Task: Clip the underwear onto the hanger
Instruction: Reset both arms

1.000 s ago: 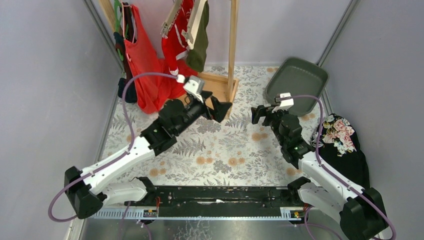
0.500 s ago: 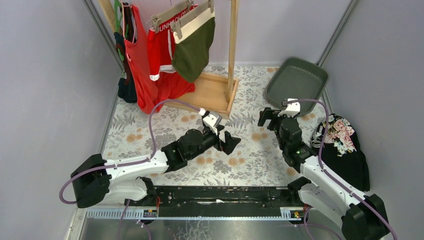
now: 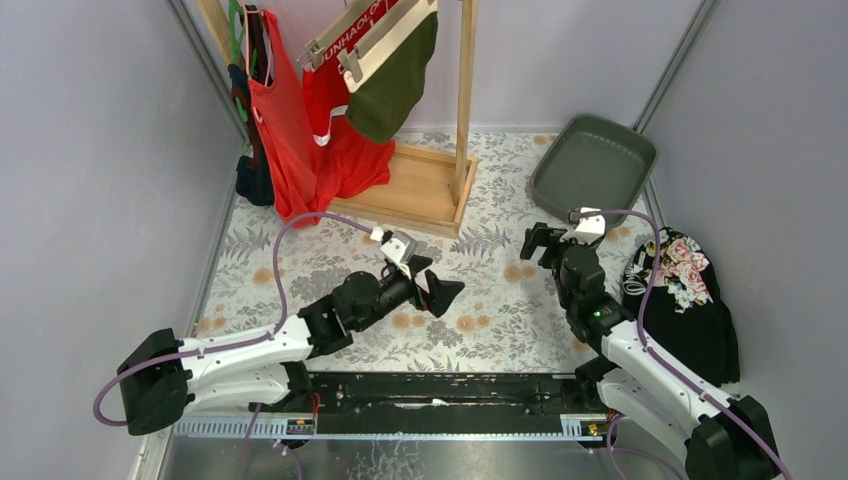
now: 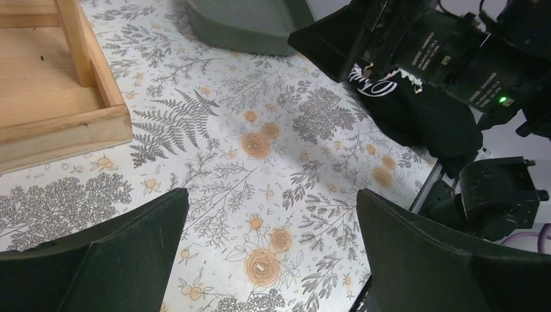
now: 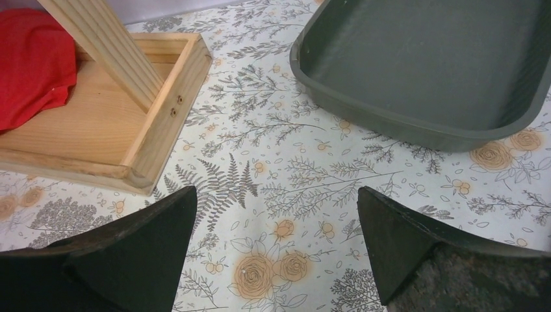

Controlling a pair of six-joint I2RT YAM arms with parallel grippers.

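Left arm has drawn back from the wooden rack, and the briefs have swung round on their hanger.

From where I stand the left gripper [image 3: 443, 288] sits low over the floral table covering [image 3: 480, 330], jaws spread wide with nothing between them. The right gripper [image 3: 533, 246] is released too, just short of the grey-green plastic tray [image 3: 595, 160]. Well beyond the left gripper and off to its left, the bright red briefs [image 3: 322, 90] and the dark olive-green briefs [image 3: 395, 90] hang by their waistbands from the pale clip hanger [image 3: 318, 45] on the tall wooden rack [image 3: 465, 100]. The clipping looks done. I'd retreat low, clear of the dangling cloth, and confirm each clip bites through the waistband.
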